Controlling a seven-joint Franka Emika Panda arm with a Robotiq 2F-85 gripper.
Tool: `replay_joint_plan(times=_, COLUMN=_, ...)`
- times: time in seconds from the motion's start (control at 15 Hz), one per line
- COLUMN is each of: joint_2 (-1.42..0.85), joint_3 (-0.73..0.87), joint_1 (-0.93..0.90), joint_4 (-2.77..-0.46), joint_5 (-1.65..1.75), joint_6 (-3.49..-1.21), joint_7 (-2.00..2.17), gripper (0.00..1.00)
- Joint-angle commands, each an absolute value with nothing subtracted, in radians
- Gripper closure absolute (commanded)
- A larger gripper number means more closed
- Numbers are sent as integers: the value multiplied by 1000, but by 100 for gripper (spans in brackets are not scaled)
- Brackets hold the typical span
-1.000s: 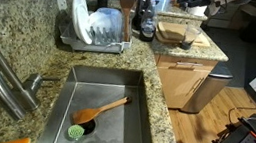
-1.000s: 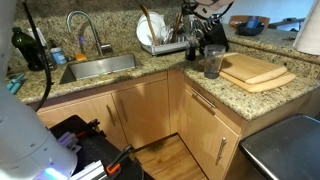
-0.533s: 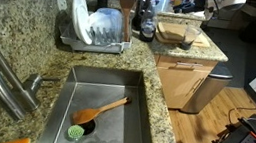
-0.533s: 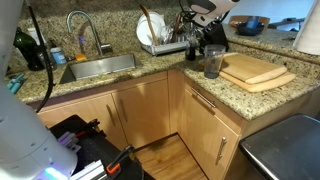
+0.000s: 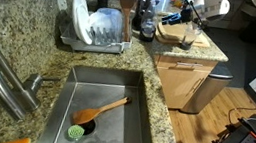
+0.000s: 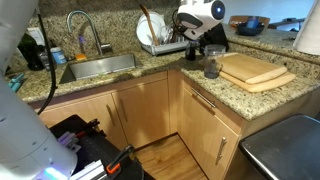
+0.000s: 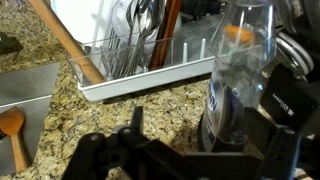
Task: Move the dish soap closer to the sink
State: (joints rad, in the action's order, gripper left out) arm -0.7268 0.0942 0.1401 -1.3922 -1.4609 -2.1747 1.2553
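Note:
In the wrist view the dish soap (image 7: 236, 85) stands upright on the granite counter, clear above and dark blue below. My gripper (image 7: 210, 108) is open, short of it. The bottle is closer to the right finger, and the left finger is well clear of it. The dish rack (image 7: 140, 62) is just behind the bottle. An edge of the steel sink (image 7: 22, 88) shows at the left. In both exterior views the gripper (image 5: 174, 19) (image 6: 196, 45) hangs well above the counter beside the dish rack (image 5: 93, 31), far from the sink (image 5: 116, 85) (image 6: 95, 68). I can pick out the bottle in the first of them.
A green scrubber and a wooden spatula lie in the sink. The curved faucet (image 6: 85, 28) stands behind the basin. A glass (image 6: 212, 62) and stacked cutting boards (image 6: 250, 70) sit near the gripper. Dark containers (image 5: 147, 24) crowd the counter corner.
The arm has swung in and come down toward the counter beside the dish rack. The gripper now sits well above the counter, short of the bottle.

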Motion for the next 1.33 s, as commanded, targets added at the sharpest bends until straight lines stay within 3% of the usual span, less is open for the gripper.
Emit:
replay_joint_plan(times=0.0, joint_2=-728, joint_3=53, joint_1=145, joint_4=-1370, joint_5=-1535, joint_6=-2269, joint_7=1085, gripper=0)
replay_joint_plan(times=0.27, joint_2=-750, joint_3=-1, joint_1=142, joint_4=-1303, joint_5=-1683, joint_6=-2364, joint_7=873, gripper=0)
replay_joint_plan(times=0.6, joint_2=-736, joint_3=13, joint_1=134, joint_4=-1325, joint_5=-1635, joint_6=-2359, joint_7=932, gripper=0)
replay_joint_plan(times=0.93, joint_2=-880, joint_3=20, joint_1=137, joint_4=-1133, joint_5=-1635, joint_6=-2443, joint_7=1166, gripper=0)
replay_joint_plan(times=1.0, joint_2=-802, joint_3=8, joint_1=146, joint_4=-1241, joint_5=-1634, joint_6=-2413, joint_7=1081, gripper=0)
replay_joint_plan(times=1.27, joint_2=-865, joint_3=2, joint_1=149, joint_4=-1163, joint_5=-1630, joint_6=-2431, joint_7=1143, gripper=0)
